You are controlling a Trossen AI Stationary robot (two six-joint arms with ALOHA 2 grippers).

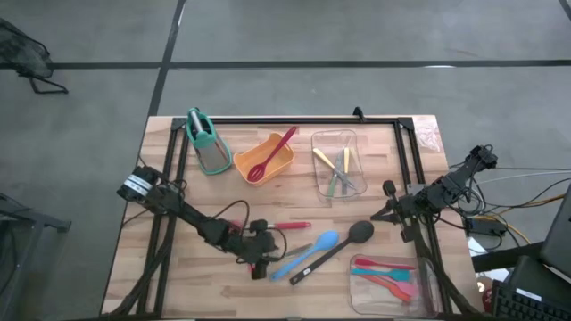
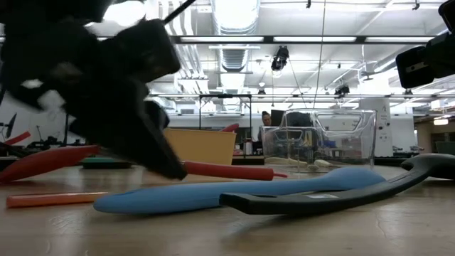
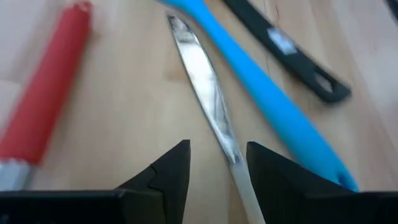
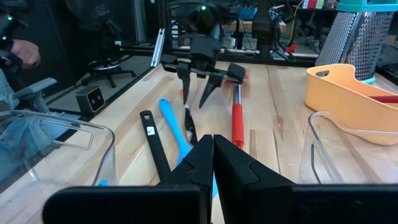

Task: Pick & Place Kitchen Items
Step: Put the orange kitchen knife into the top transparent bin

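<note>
Left end effector [image 3: 217, 165], released, straddles a thin silver utensil [image 3: 202, 74] lying flat on the bench [image 3: 124, 112] beside the blue spoon [image 3: 273, 99]; likely light, stiff, slippery, best pinched mid-handle. Right end effector [image 4: 213, 152] clenched, idle.

Red-handled utensil [image 3: 46, 93] and blue spoon [image 3: 273, 102] flank left hand [image 3: 217, 163].

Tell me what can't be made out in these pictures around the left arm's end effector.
- Left end effector: its open fingers straddle a silver utensil whose near end is cut off by the left wrist view's edge.
- High view: that utensil lies partly hidden under the end effector.
- Low view: the end effector, a dark blur, covers part of the red-handled utensil.
</note>
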